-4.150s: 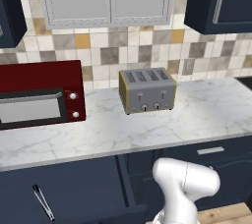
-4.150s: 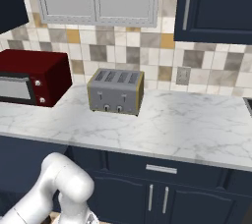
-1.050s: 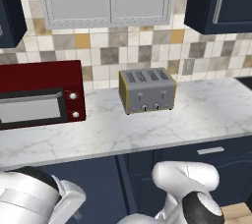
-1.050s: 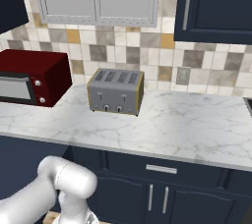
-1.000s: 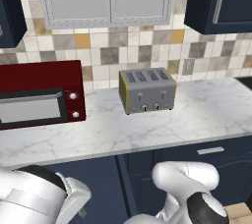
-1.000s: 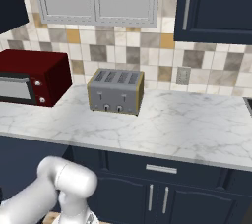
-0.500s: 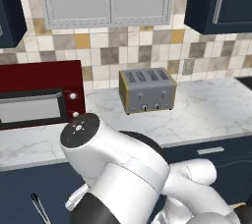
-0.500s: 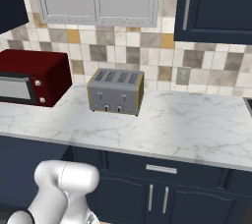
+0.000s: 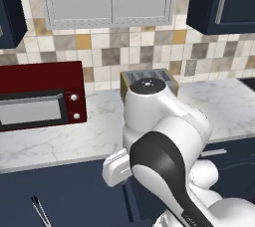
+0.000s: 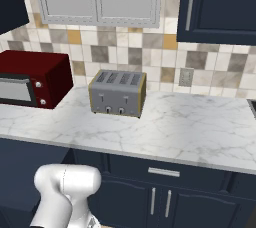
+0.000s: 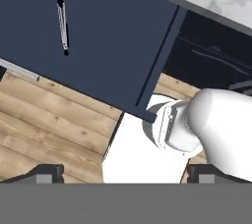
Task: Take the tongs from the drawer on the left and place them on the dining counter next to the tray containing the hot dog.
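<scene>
From the left base view, the white arm fills the near right, its elbow raised in front of a grey toaster [image 9: 149, 77] on the marble worktop [image 9: 55, 144] against the tiled wall. A red microwave [image 9: 40, 94] stands at far left. Low at the near left, the tongs [image 9: 41, 212] lie inside the open navy drawer [image 9: 74, 196], a thin silver pair with dark ends.

From the right base view, the toaster sits left of centre on the worktop, the microwave further left, and a closed drawer front with a short silver bar handle [image 10: 163, 172] lies below.

Looking down from the hand view, the gripper [image 11: 125, 174] hangs over wooden floor with its jaws spread wide and nothing between them. The tongs rest well apart from it, toward the top left, flat on the drawer's dark bottom.

They look light, stiff and smooth, so likely slippery. A pinch across both arms near the middle should keep them balanced.
</scene>
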